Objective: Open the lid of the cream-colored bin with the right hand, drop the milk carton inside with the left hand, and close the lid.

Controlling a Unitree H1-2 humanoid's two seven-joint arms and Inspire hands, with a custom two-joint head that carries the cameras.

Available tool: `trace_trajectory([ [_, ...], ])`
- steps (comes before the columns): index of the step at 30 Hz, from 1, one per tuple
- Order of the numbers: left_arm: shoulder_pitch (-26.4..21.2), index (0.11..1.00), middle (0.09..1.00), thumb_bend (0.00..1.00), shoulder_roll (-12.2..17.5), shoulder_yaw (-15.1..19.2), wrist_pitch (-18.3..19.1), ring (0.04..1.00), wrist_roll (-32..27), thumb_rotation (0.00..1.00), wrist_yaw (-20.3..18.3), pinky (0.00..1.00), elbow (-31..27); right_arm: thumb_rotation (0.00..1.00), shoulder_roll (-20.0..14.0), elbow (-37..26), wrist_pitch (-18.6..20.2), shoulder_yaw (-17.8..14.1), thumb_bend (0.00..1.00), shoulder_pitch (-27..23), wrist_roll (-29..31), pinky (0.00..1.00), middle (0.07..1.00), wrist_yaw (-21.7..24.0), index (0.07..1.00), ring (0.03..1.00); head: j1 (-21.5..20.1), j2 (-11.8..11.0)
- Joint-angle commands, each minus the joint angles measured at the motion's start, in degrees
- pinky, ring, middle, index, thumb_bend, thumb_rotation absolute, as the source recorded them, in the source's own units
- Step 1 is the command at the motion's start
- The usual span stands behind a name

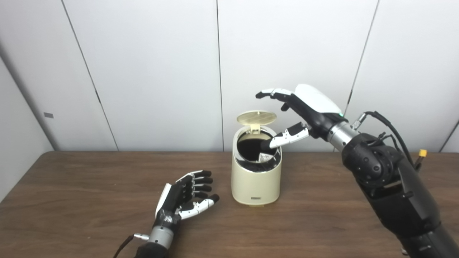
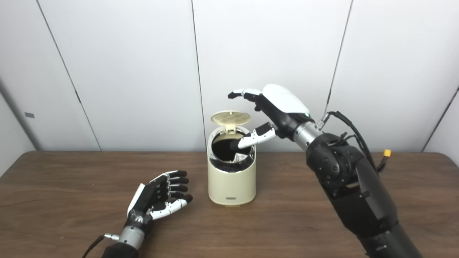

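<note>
Right hand (image 1: 304, 107) empty, fingers spread, just right of raised lid (image 1: 257, 117); milk carton (image 1: 266, 156) below its thumb, inside bin (image 1: 255, 179). Left hand (image 1: 181, 197) empty on table (image 1: 89, 200). Close: press lid down gently, no shoving bin.

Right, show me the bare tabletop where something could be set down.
The table is bare left of the bin behind the left hand, and between the bin and the right arm. Crowded: above the bin's mouth, where the open lid and right hand sit.

Cream bin (image 1: 256, 181), dark interior, brown wood-grain table (image 1: 89, 200)
</note>
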Motion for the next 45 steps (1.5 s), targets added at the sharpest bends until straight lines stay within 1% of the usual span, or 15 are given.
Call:
trace_trajectory([
  [1,-1.1,0.755,0.705,0.6,-0.1,0.1,-1.3,0.663,-0.3,0.02,0.2,0.62,-1.6,0.43,-1.3,-0.1,-2.1,-0.7,0.75,-4.0,-1.0,0.67,0.861,-0.7,0.808,0.852,0.0,0.0],
  [8,-1.0,0.754,0.711,0.61,-0.1,0.2,-1.7,0.667,-0.9,0.04,-0.3,0.62,-1.2,0.45,-1.6,0.0,-2.4,-0.4,0.76,-4.3,-2.8,0.67,0.85,0.3,0.802,0.851,0.2,0.1],
  [15,-1.0,0.751,0.705,0.61,-0.3,0.4,-1.7,0.66,-1.2,0.02,-0.4,0.63,-1.2,0.48,-1.9,0.3,-4.9,-0.5,0.76,-3.8,-4.2,0.72,0.813,-0.4,0.774,0.863,0.2,0.2],
  [20,-1.0,0.752,0.705,0.61,-0.2,0.4,-2.3,0.66,-0.9,0.03,-0.5,0.62,-0.7,0.51,-1.3,-1.1,-3.2,-0.8,0.76,-3.0,-5.1,0.76,0.789,0.7,0.758,0.904,0.1,0.0],
  [23,-1.0,0.748,0.702,0.61,-0.2,0.4,-2.3,0.653,-0.8,0.03,-0.5,0.61,-0.7,0.51,-1.3,-1.8,-3.2,-1.0,0.76,-2.2,-5.2,0.78,0.784,1.0,0.755,0.917,0.1,0.0],
  [28,-0.9,0.751,0.703,0.6,-0.2,0.5,-1.9,0.644,-0.8,0.03,-0.4,0.6,-0.9,0.49,-0.9,-2.2,-3.9,-1.5,0.76,-1.2,-4.2,0.76,0.76,0.9,0.752,0.904,0.2,0.0],
  [33,-0.8,0.75,0.699,0.6,-0.2,0.4,-2.2,0.642,-0.6,0.03,-0.4,0.6,-1.0,0.47,-0.8,-2.6,-4.8,-1.7,0.77,-0.5,-3.6,0.78,0.753,0.8,0.75,0.9,0.2,0.1],
  [36,-0.7,0.748,0.702,0.6,-0.3,0.5,-1.9,0.649,-0.8,0.04,-0.4,0.62,-1.1,0.46,-0.9,-2.8,-5.4,-1.6,0.77,-0.2,-3.4,0.78,0.748,0.8,0.748,0.904,0.2,0.1],
  [40,-0.6,0.751,0.702,0.6,-0.5,0.5,-1.8,0.646,-0.9,0.03,-0.4,0.59,-1.1,0.45,-0.8,-3.1,-6.1,-1.4,0.78,0.0,-3.5,0.75,0.741,1.0,0.743,0.901,0.3,0.0],
  [45,-0.6,0.755,0.701,0.6,-0.5,0.7,-1.7,0.649,-0.9,0.03,-0.4,0.62,-1.2,0.45,-0.8,-3.9,-6.1,-1.1,0.79,0.4,-3.7,0.72,0.738,1.5,0.741,0.899,0.3,0.1],
])
